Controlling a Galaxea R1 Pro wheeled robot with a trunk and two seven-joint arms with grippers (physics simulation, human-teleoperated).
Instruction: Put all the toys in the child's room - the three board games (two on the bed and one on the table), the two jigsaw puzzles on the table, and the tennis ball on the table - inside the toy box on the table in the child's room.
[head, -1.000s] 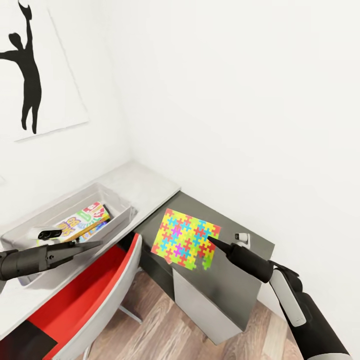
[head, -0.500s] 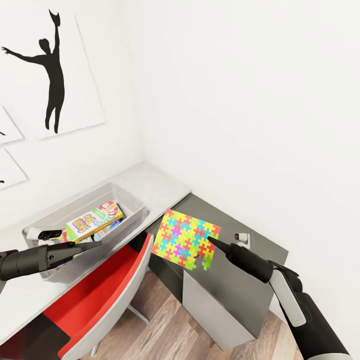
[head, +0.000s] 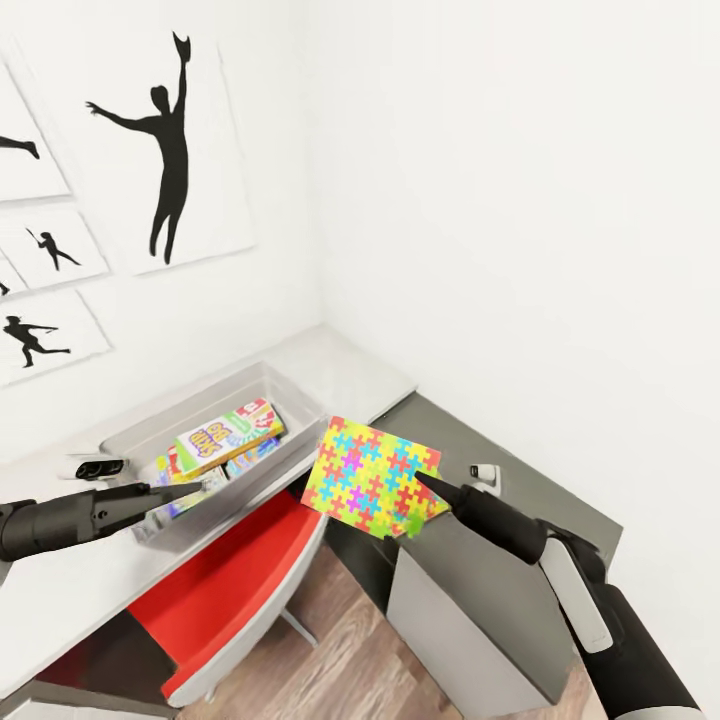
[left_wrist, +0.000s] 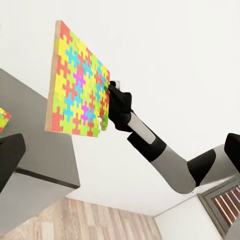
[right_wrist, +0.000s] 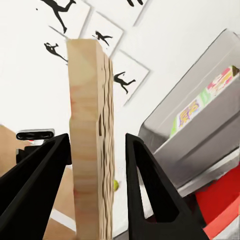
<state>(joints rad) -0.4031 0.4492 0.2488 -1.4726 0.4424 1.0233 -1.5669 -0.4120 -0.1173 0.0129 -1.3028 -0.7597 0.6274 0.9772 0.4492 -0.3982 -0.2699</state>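
We are viewing a jigsaw puzzle (head: 372, 478) patterned yellow, pink, blue, green and orange, black grippers, a red chair (head: 235, 590), black silhouette prints (head: 160, 160) on white, and a yellow-green-red board game (head: 230, 432) in a translucent grey toy box (head: 290, 395).

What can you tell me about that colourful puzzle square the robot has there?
The puzzle is a thin square board of interlocked yellow, pink, blue, green and orange pieces, with a pale wooden edge. The right gripper holds it by one edge, jaws on either face, tilted in the air above the dark lower desk, near the red chair.
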